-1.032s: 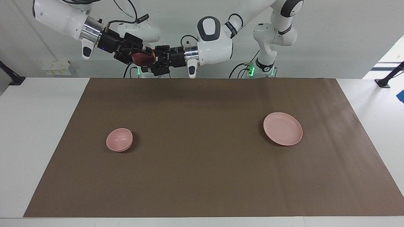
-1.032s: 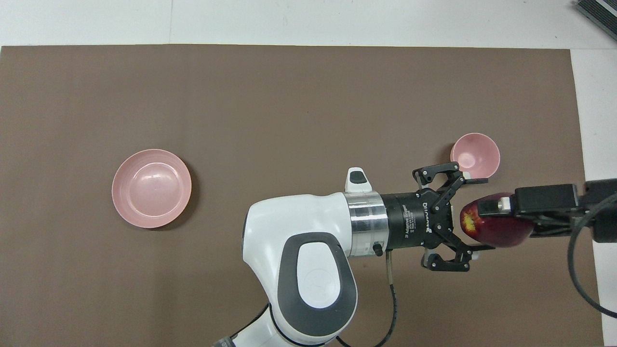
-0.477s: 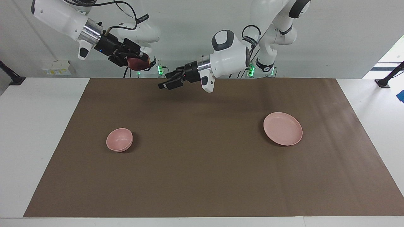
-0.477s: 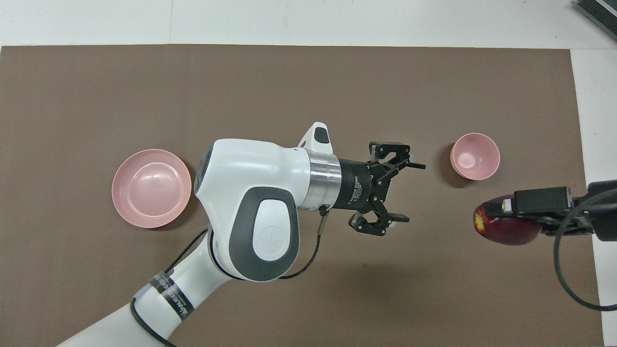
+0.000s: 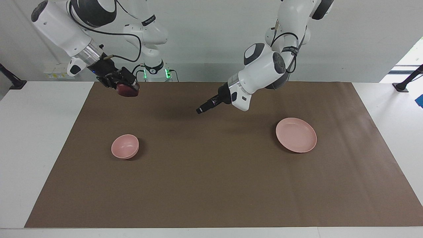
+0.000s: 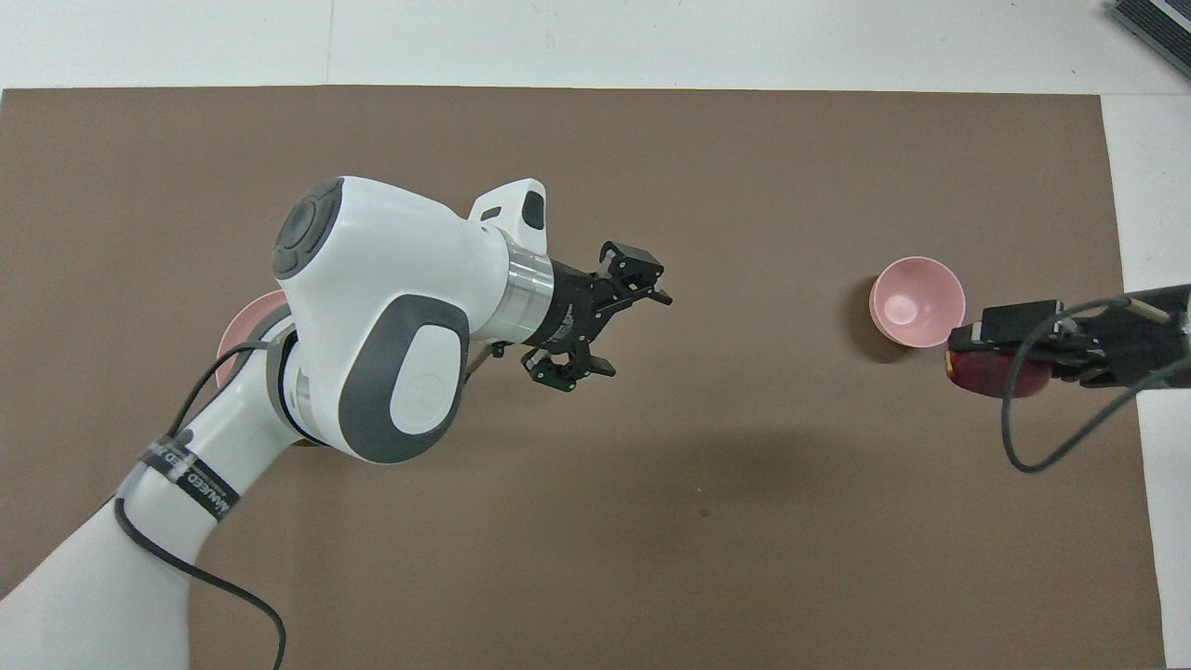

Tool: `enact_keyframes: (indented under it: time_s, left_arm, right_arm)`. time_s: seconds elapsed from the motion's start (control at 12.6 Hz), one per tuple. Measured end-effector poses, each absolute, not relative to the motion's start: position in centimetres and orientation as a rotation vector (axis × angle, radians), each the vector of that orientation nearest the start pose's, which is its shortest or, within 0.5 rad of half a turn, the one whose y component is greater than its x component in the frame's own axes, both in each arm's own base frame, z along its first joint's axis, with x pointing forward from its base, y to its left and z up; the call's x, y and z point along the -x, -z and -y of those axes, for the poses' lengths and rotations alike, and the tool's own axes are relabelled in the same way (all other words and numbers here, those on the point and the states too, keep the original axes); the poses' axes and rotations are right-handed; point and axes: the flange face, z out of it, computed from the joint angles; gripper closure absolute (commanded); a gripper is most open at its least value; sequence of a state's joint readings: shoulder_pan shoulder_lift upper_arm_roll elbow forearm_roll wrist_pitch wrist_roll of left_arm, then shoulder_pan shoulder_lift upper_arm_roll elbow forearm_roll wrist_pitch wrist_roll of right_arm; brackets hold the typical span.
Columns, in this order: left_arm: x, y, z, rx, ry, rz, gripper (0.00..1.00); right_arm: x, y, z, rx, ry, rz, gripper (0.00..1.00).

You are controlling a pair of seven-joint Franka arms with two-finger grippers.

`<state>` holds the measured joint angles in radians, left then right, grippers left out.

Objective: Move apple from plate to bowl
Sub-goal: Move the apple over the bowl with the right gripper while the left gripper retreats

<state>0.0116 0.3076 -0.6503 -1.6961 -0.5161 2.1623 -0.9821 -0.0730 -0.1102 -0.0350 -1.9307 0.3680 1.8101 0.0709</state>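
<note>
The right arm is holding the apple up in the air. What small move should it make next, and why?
Probably carry the apple forward and down until it hangs over the bowl. The right pincer grips it above the mat, nearer the robots than the bowl, which stands empty. The left pincer is open and holds nothing.

The brown mat (image 5: 218, 172) lies open over nearly its whole spread, with only two low things on it: the bowl (image 5: 125, 146) toward the right arm's end and the plate (image 5: 296, 135) toward the left arm's end, well apart, with a wide bare lane between them. The bowl's mouth is uncovered. The right gripper (image 5: 127, 88), closed on the apple (image 5: 128, 90), hangs over the mat close to the bowl, with bare mat below it. The left gripper (image 5: 200, 110), jaws spread, hangs over the mat's middle; its arm's bulky joint overhangs part of the plate in the overhead view
</note>
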Motion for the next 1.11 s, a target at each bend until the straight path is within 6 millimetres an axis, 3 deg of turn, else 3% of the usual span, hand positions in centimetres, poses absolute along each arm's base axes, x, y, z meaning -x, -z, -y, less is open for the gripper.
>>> enact_keyframes:
  time_s: [0.32, 0.56, 0.79, 1.11]
  left_arm:
    - [-57.0, -45.7, 27.8, -2.794, 0.279, -0.360, 0.00]
    - [-58.9, -45.9, 20.5, -2.995, 0.224, 0.047, 0.00]
    - [-59.5, -46.1, 16.0, -3.095, 0.258, 0.239, 0.00]
    - [-60.1, -49.9, 13.7, -3.123, 0.179, 0.199, 0.00]
  right_arm:
    - [-57.5, -47.2, 2.1, 2.980, 0.038, -0.280, 1.00]
    - [-58.8, -44.2, 2.9, 3.107, 0.026, -0.166, 1.00]
    - [-60.1, -41.0, 3.3, 3.171, 0.032, -0.111, 1.00]
    - [-61.3, -37.0, 3.4, 3.188, 0.027, -0.090, 1.00]
